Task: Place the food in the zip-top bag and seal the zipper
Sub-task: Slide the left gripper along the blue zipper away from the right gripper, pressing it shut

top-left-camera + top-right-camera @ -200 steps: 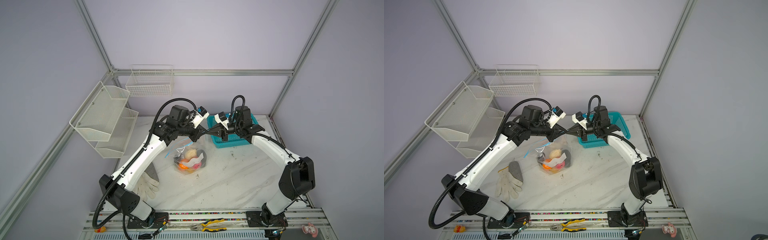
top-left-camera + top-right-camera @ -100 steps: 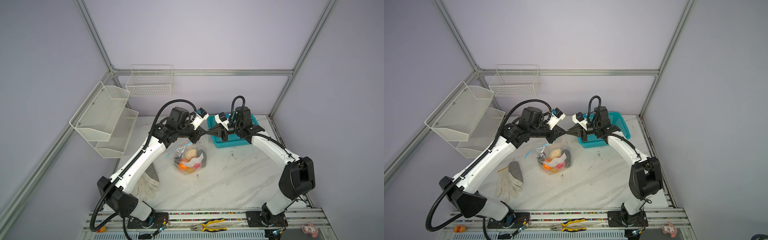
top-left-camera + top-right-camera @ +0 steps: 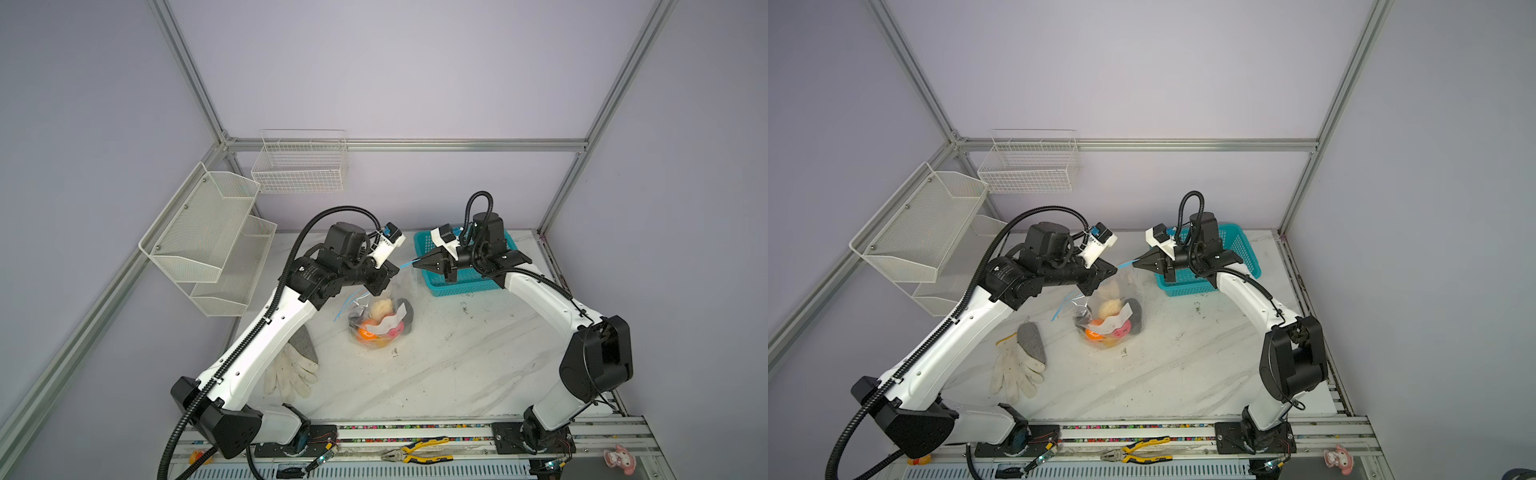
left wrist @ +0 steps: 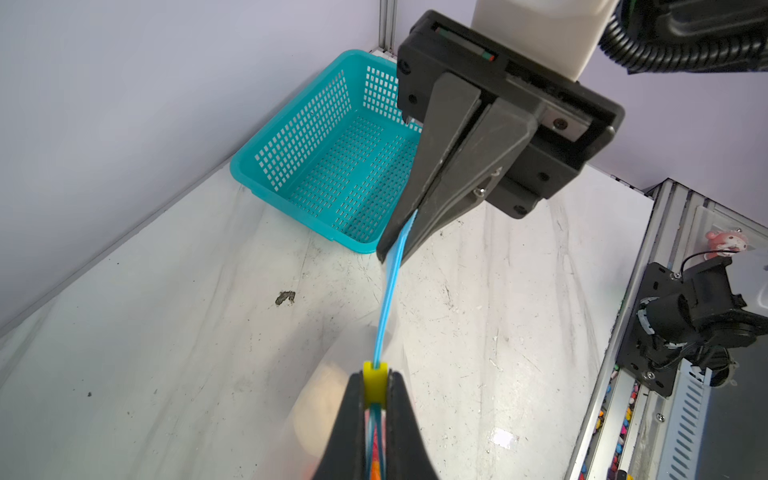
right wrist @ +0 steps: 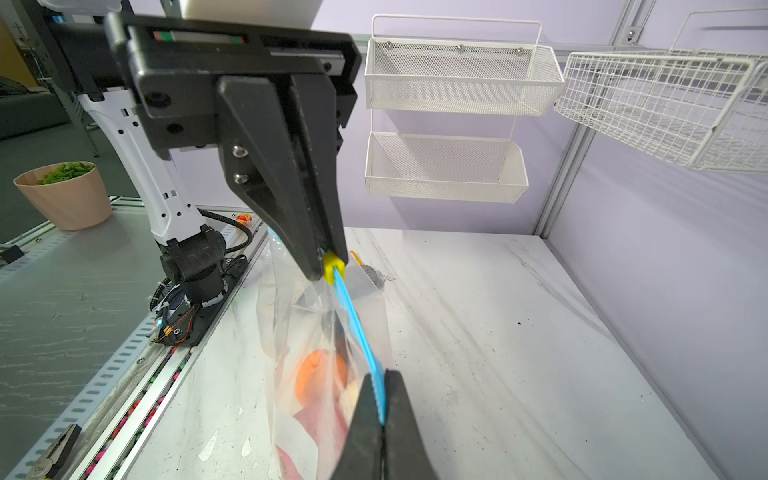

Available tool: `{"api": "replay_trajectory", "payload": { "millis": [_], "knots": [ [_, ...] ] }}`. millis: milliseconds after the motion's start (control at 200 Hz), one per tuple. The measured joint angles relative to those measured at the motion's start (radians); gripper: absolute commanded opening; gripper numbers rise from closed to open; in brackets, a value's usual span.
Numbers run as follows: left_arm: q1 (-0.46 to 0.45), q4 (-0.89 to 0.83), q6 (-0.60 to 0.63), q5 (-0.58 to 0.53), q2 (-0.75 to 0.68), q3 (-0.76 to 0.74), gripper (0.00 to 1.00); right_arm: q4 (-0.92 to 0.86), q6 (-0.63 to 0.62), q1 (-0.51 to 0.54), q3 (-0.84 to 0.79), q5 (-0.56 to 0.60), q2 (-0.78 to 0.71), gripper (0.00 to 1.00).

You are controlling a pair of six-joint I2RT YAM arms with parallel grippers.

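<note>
Zip-top bag point(image 3: 388, 328), food point(image 3: 380, 308) inside, over tabletop's point(image 3: 457, 365) rear middle: left gripper point(image 5: 328, 266) jaws clamp yellow slider point(image 4: 375, 382), right gripper point(image 4: 392, 249) jaws pinch zipper point(image 4: 386, 307) end; strip runs taut from slider toward right jaws.

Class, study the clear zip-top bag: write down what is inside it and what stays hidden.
Inside the zip-top bag show a cream piece, an orange piece, a pink piece and a dark piece. The white label hides whatever lies behind it, and the pieces overlap.
</note>
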Motion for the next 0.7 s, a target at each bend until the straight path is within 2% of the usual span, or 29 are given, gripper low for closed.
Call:
{"api": "replay_trajectory", "payload": {
  "millis": [700],
  "knots": [
    [0.000, -0.105, -0.005, -0.106, -0.162, -0.100, 0.07, 0.016, 0.026, -0.015, -0.002, 0.058, -0.001, 0.00]
  ]
}}
